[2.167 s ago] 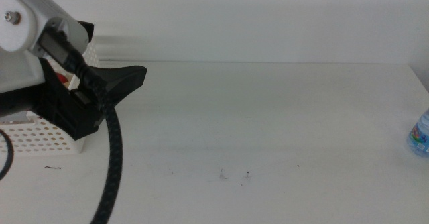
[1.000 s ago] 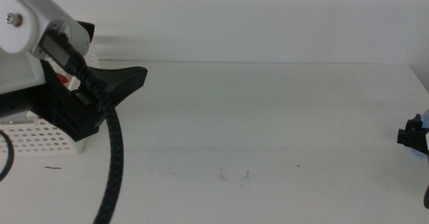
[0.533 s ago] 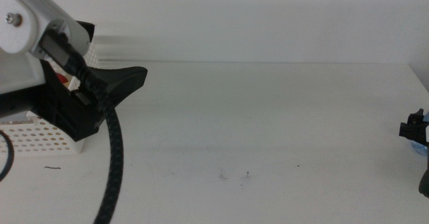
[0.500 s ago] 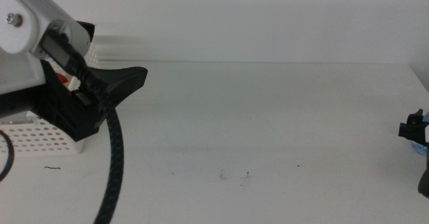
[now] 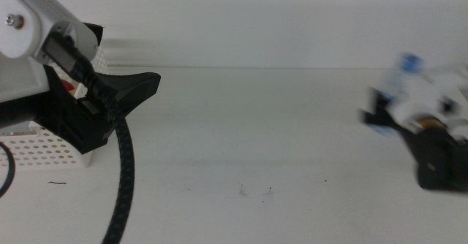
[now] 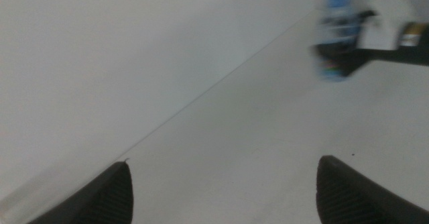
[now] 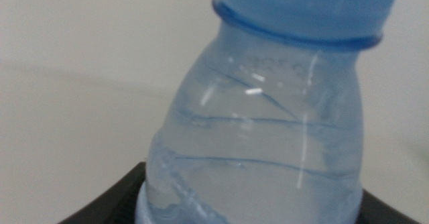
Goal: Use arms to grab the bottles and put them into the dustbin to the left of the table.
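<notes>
Middle view: right pincer [image 5: 380,116] sits at the right side of the tabletop [image 5: 278,134], blurred, with the water bottle [image 5: 401,83] in it, blue cap above the jaws. Bottle looks clear of the tabletop, but the blur keeps me from being sure.

Right wrist view confirms the hold: clear bottle [image 7: 268,137] fills the picture, dark jaws pressed against its body on both sides, cap [image 7: 308,9] above them. I read that pincer as clamped on the bottle.

Left pincer [image 6: 221,190] has its jaws spread wide, nothing between them. Its camera looks across bare tabletop [image 6: 234,143] to the far-off right pincer [image 6: 348,53] and the bottle [image 6: 334,33]. In the middle view its arm [image 5: 44,69] hangs over the white basket [image 5: 36,153].

Basket lies well apart from the right pincer, across the whole tabletop. A bit of red [image 5: 67,85] shows behind the left arm, at the basket; I cannot tell what it is.

Progress, my judgement: the water bottle is the only bottle I can see outside the basket, and it is already grasped. Left to do: carry it to the middle of the open tabletop, set it down and let go. Whether any other bottles are in the basket I cannot confirm.
</notes>
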